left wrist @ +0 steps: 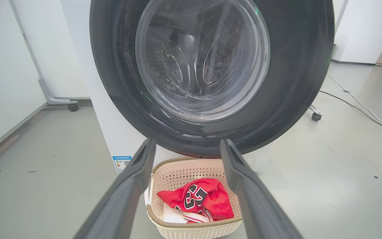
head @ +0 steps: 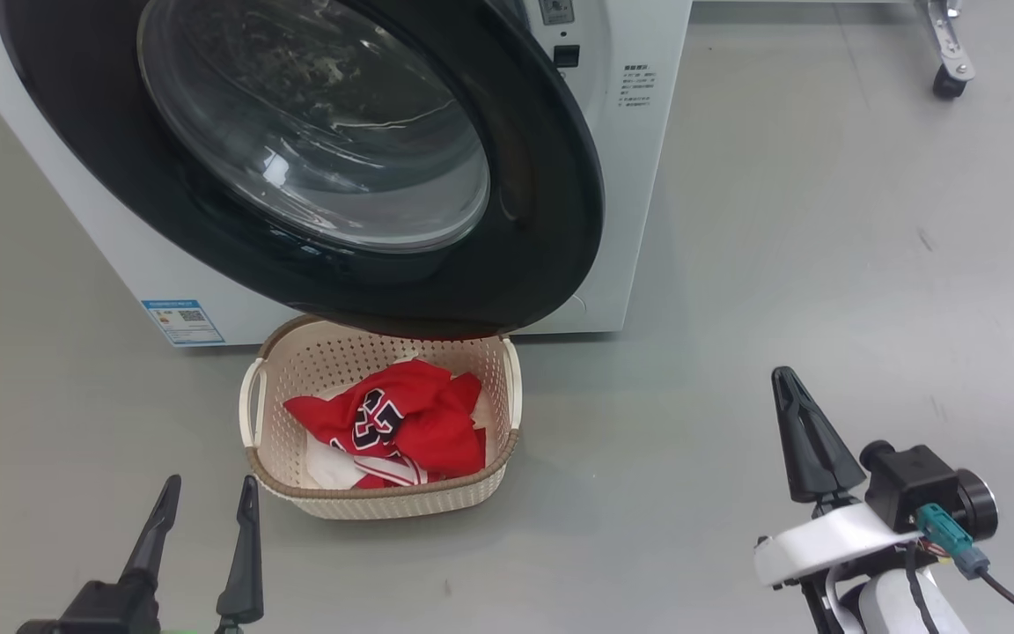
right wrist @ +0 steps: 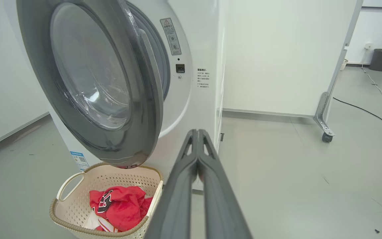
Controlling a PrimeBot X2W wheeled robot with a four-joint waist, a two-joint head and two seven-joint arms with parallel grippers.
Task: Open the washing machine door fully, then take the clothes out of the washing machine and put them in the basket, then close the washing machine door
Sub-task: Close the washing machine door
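The washing machine door (head: 525,202) with its black rim and glass bowl hangs partly ajar over the basket (head: 278,440), a gap showing at its right edge in the right wrist view. The white washing machine (head: 639,158) stands behind it. Red clothes (head: 401,423) with navy numerals and some white cloth lie in the cream basket (left wrist: 184,172) on the floor. My left gripper (head: 208,497) is open and empty, low at the basket's left. My right gripper (head: 789,379) is shut on nothing, well to the basket's right. The door (right wrist: 91,83), basket (right wrist: 78,205) and clothes (right wrist: 121,207) also appear in the right wrist view.
Grey floor (head: 824,264) spreads to the right of the machine. A caster of a wheeled white panel (head: 950,81) sits at the far right. Cables (right wrist: 370,113) run over the floor and a dark bin (right wrist: 381,59) stands far back.
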